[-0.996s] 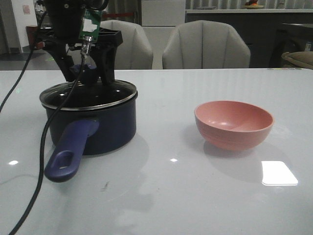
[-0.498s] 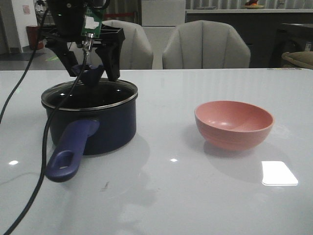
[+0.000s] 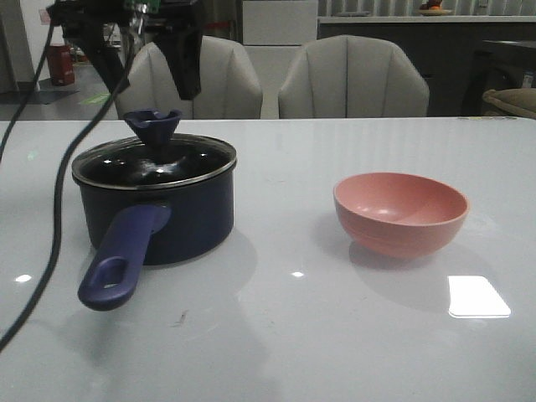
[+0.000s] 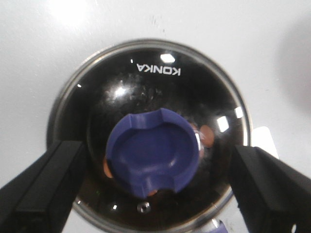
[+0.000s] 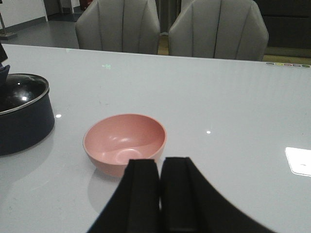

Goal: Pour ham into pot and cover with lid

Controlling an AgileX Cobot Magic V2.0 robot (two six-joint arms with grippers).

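Note:
The dark navy pot (image 3: 180,219) stands at the table's left, its blue-purple handle (image 3: 117,260) pointing toward the front. The glass lid (image 3: 194,157) sits on its rim with the blue knob (image 3: 152,126) upright. My left gripper (image 3: 147,71) hangs open above the knob, touching nothing. In the left wrist view the knob (image 4: 153,150) lies between the spread fingers (image 4: 43,189). Orange-pink ham (image 4: 207,135) shows through the lid (image 4: 146,92). My right gripper (image 5: 159,165) is shut and empty, just in front of the pink bowl (image 5: 124,141); it is out of the front view.
The pink bowl (image 3: 400,213) stands empty at the right of the table. A black cable (image 3: 55,218) hangs from the left arm beside the pot. Two grey chairs (image 3: 352,79) stand behind the far edge. A bright reflection (image 3: 477,296) lies front right.
The left gripper let go of the lid's knob and rose straight up. The lid now rests on the pot. The bowl has not moved.

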